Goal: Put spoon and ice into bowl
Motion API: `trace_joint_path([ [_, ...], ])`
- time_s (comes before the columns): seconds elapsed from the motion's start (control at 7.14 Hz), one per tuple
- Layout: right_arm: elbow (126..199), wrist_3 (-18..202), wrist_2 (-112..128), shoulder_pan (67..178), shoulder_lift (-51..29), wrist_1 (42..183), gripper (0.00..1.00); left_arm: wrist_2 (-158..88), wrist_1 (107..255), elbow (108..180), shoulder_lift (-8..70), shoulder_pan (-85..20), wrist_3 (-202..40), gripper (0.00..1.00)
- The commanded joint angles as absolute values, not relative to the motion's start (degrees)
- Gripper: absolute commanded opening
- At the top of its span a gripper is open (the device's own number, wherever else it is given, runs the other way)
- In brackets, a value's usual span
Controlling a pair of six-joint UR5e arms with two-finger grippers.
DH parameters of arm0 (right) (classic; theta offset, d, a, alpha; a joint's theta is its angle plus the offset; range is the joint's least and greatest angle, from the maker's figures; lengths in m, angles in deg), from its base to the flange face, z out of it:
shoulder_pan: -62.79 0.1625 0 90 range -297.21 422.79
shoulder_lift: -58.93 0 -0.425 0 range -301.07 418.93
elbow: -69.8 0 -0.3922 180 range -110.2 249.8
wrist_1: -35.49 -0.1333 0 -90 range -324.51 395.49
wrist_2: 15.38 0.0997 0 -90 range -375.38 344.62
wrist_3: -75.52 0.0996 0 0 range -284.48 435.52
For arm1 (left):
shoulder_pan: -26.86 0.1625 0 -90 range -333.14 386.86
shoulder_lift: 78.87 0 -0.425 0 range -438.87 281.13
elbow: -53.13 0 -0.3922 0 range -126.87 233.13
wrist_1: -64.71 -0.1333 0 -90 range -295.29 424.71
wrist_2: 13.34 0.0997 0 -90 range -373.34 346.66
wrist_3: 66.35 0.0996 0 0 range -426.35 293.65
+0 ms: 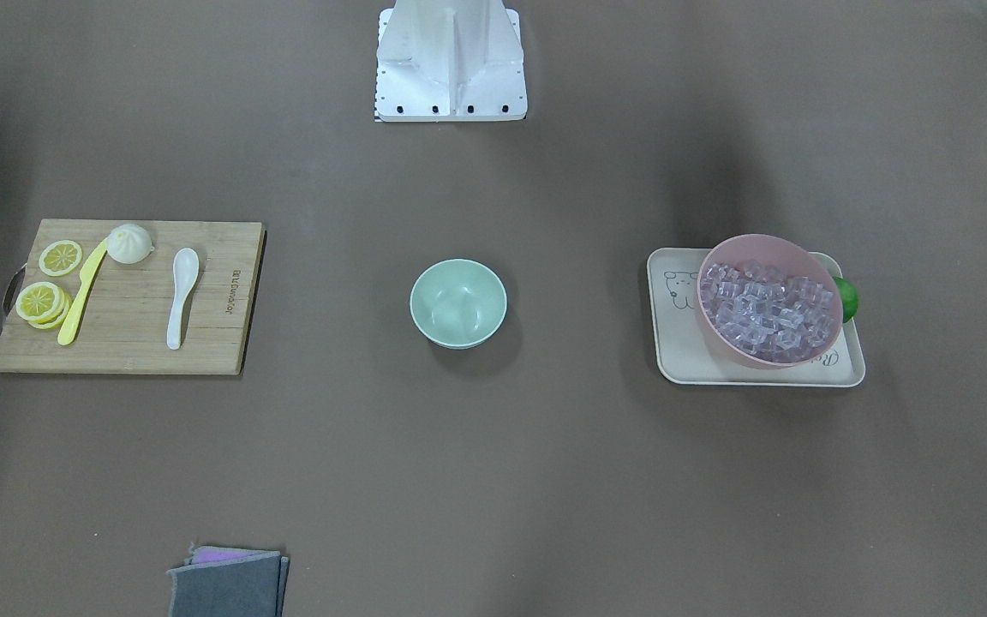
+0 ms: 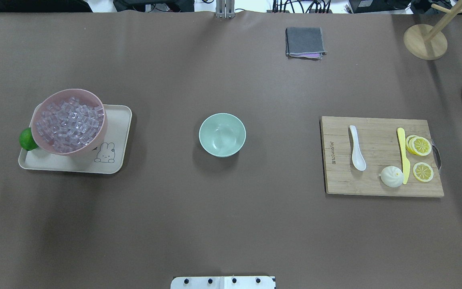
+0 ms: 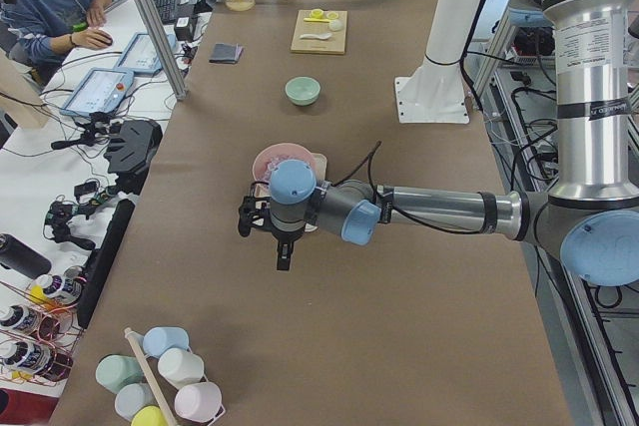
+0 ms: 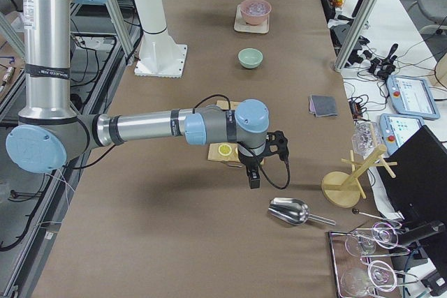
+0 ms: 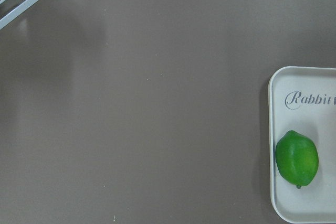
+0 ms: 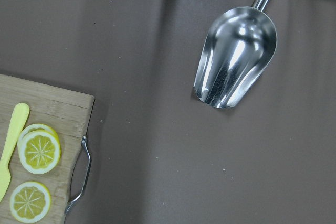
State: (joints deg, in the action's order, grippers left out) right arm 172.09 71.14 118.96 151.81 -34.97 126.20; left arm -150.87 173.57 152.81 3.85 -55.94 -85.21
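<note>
The white spoon (image 2: 356,148) lies on the wooden cutting board (image 2: 375,182), also seen in the front view (image 1: 182,296). The mint-green bowl (image 2: 222,134) stands empty at the table's middle (image 1: 457,304). Clear ice cubes (image 2: 69,124) fill a pink bowl (image 2: 99,138) on a cream tray (image 2: 116,120). My left gripper (image 3: 283,254) hangs beyond the tray's outer end; my right gripper (image 4: 253,176) hangs beyond the board's outer end. Both show only in the side views, and both are open.
On the board lie a yellow knife (image 2: 403,154), lemon slices (image 2: 420,145) and a white bun (image 2: 392,176). A lime (image 5: 296,158) sits on the tray. A metal scoop (image 6: 236,69), a wooden stand (image 2: 425,40) and a folded grey cloth (image 2: 304,42) are nearby.
</note>
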Motion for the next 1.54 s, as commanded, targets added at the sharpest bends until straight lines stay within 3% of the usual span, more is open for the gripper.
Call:
trace_joint_path([
  [0.0,171.84,71.13,118.83,151.83,-34.41,126.20,1.00,-151.15,173.61,153.32,3.49,-55.93,-85.33,0.97],
  [0.56,172.98,74.88,120.76,150.87,-33.53,124.11,1.00,-150.80,174.39,154.28,5.32,-55.58,-94.66,0.98],
  [0.98,172.63,101.63,120.15,137.19,-33.44,106.74,1.00,-150.36,176.69,155.87,9.44,-50.77,-109.35,0.98],
  [1.4,172.45,108.83,114.11,125.76,-30.64,104.31,0.98,-148.44,176.69,156.13,14.10,-46.90,-117.73,0.98],
])
